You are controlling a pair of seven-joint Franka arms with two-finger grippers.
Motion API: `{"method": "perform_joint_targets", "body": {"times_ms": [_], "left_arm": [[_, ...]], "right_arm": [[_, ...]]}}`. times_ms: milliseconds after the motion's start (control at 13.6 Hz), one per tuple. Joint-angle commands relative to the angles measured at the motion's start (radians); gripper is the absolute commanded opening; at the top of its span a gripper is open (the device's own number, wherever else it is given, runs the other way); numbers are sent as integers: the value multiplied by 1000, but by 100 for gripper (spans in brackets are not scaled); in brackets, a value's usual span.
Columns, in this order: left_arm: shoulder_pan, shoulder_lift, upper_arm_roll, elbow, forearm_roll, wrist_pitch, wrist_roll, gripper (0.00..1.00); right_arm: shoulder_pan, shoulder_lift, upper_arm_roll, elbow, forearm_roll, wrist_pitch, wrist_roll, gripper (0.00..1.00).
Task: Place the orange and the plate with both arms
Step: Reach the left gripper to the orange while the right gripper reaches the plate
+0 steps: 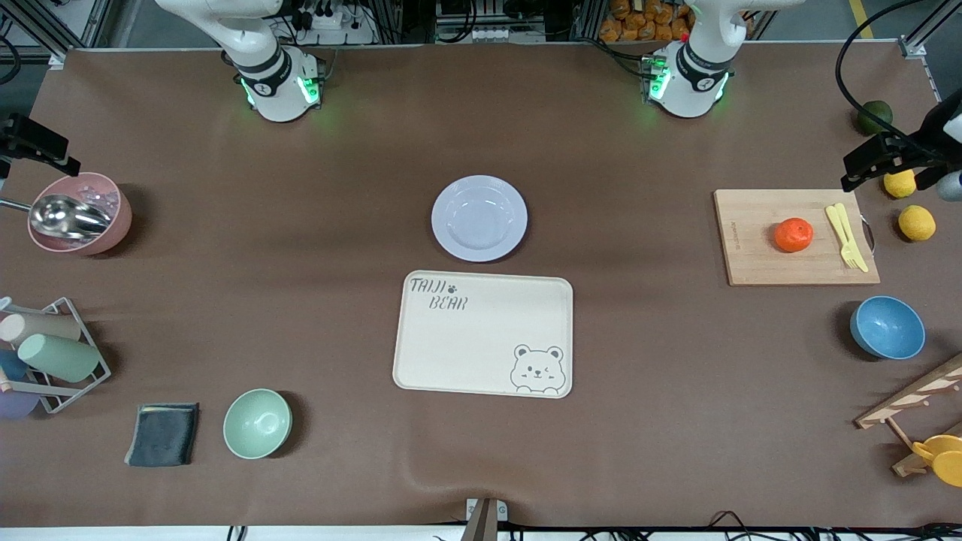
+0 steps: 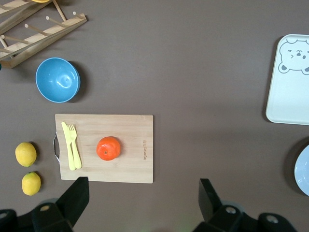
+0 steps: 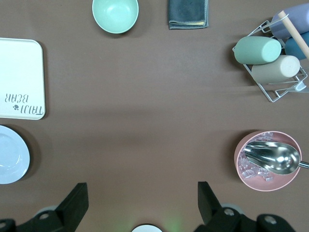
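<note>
The orange (image 1: 794,234) (image 2: 108,148) sits on a wooden cutting board (image 1: 751,248) toward the left arm's end of the table. The pale plate (image 1: 479,218) (image 3: 10,161) lies in the middle of the table, just farther from the front camera than the cream bear tray (image 1: 485,353). Both arms hang high, and their hands are at the side edges of the front view. My left gripper (image 2: 143,198) is open and empty over bare table beside the board. My right gripper (image 3: 142,203) is open and empty over bare table between the plate and a pink bowl (image 3: 246,179).
A yellow fork (image 1: 847,235) lies on the board. Two lemons (image 1: 917,222), a dark green fruit (image 1: 875,116), a blue bowl (image 1: 887,327) and a wooden rack (image 1: 913,398) stand near it. Toward the right arm's end are a cup rack (image 1: 52,353), a green bowl (image 1: 257,423) and a grey cloth (image 1: 163,433).
</note>
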State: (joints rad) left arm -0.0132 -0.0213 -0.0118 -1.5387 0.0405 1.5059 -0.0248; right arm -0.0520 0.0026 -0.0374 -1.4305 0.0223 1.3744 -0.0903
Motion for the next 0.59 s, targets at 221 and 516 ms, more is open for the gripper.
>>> {"method": "perform_joint_targets", "body": {"times_ms": [221,516], "left_arm": [[10,3,3,19,-2,-15,14,100],[50,6,3,-50,-4,2,68,100]], "right_arm": [[0,-1,-1,1,-7,-2,-5,100],[-2,14,-1,-1,-4,-5,-11,100]]}}
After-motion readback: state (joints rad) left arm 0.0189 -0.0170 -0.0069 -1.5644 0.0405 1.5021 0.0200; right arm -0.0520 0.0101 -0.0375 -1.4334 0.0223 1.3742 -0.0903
